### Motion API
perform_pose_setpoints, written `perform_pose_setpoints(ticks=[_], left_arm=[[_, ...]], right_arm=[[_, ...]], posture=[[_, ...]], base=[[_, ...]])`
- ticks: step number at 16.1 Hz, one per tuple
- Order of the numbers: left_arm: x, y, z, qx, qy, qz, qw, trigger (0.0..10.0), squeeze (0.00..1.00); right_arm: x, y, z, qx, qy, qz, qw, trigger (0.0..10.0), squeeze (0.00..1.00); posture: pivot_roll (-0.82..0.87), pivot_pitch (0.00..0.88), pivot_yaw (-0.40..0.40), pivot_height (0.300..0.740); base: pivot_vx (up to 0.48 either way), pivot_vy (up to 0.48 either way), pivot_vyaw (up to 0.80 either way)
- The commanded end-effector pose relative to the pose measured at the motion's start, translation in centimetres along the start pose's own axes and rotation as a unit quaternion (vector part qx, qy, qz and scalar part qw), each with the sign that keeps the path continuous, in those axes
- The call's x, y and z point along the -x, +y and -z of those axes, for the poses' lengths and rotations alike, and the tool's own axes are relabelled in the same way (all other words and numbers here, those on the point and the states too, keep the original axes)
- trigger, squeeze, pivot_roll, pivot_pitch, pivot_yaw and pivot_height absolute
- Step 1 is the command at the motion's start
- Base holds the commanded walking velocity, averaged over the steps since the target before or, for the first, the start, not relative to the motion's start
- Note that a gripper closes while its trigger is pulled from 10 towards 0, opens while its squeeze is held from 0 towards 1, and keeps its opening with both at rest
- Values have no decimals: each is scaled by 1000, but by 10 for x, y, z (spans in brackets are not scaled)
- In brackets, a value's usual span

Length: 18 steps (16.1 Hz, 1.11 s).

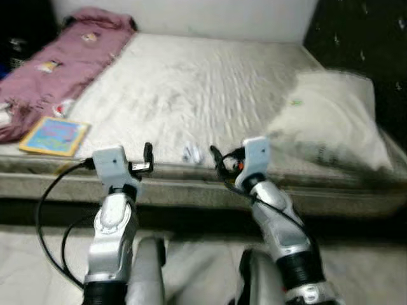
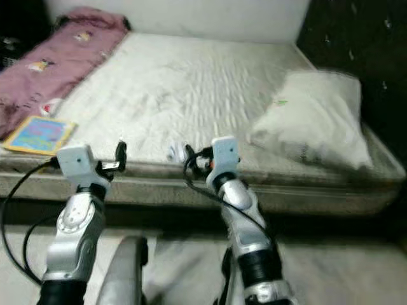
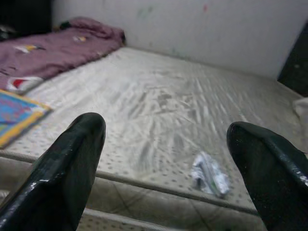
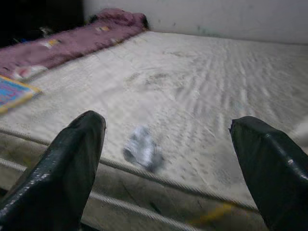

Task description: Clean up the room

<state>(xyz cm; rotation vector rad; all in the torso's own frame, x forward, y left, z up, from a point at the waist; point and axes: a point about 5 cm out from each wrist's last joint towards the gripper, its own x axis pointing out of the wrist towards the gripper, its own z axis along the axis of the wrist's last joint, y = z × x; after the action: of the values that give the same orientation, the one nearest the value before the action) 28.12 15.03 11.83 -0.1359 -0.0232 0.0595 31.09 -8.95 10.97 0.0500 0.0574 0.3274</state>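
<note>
A small crumpled white wrapper [image 1: 192, 154] lies on the bare mattress [image 1: 191, 82] close to its front edge. My left gripper [image 1: 148, 159] is held up just left of the wrapper, at the height of the mattress edge, open and holding nothing. Just right of the wrapper, my right gripper [image 1: 219, 162] is also open and holds nothing. In the left wrist view the wrapper [image 3: 209, 174] lies near one black finger [image 3: 72, 163]. In the right wrist view the wrapper [image 4: 142, 148] lies between the spread fingers [image 4: 67, 163], a short way ahead.
A colourful book [image 1: 54, 136] rests at the mattress's front left corner beside a rumpled pink blanket [image 1: 57, 63]. A white pillow [image 1: 331, 121] lies on the right side. A pale wall [image 1: 191, 16] stands behind the bed, and pale floor [image 1: 203, 254] lies around my arms.
</note>
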Motion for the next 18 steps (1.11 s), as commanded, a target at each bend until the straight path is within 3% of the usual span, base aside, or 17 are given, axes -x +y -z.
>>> perform_pose_setpoints(ticks=[1, 3, 6, 10, 13, 18], left_arm=[[-1, -1, -1, -2, 1, 7, 1000, 10000, 0], [3, 5, 7, -13, 21, -1, 1000, 10000, 0], [8, 15, 12, -9, 40, -15, 999, 10000, 0], [5, 11, 10, -9, 39, -8, 999, 10000, 0], [5, 10, 11, -8, 42, -5, 999, 10000, 0], [3, 9, 11, -7, 45, -1, 999, 10000, 0]], right_arm=[[-2, 4, -7, 11, -13, -15, 1000, 10000, 0], [-2, 5, -7, 13, -13, -18, 1000, 10000, 0], [0, 2, -4, 11, -6, -14, 1000, 10000, 0], [0, 6, -5, 15, -9, -23, 1000, 10000, 0], [1, 4, -4, 16, -8, -20, 1000, 10000, 0], [0, 2, -3, 12, -3, -12, 1000, 10000, 0]], posture=[[62, 6, -49, 581], [58, 15, -49, 581], [61, 29, -48, 581], [58, 34, -46, 581], [56, 36, -45, 581], [57, 33, -45, 581]], base=[[0, 0, 781], [0, 0, 728], [177, 0, 0], [277, 0, 0], [280, 0, 800], [272, 0, 0]])
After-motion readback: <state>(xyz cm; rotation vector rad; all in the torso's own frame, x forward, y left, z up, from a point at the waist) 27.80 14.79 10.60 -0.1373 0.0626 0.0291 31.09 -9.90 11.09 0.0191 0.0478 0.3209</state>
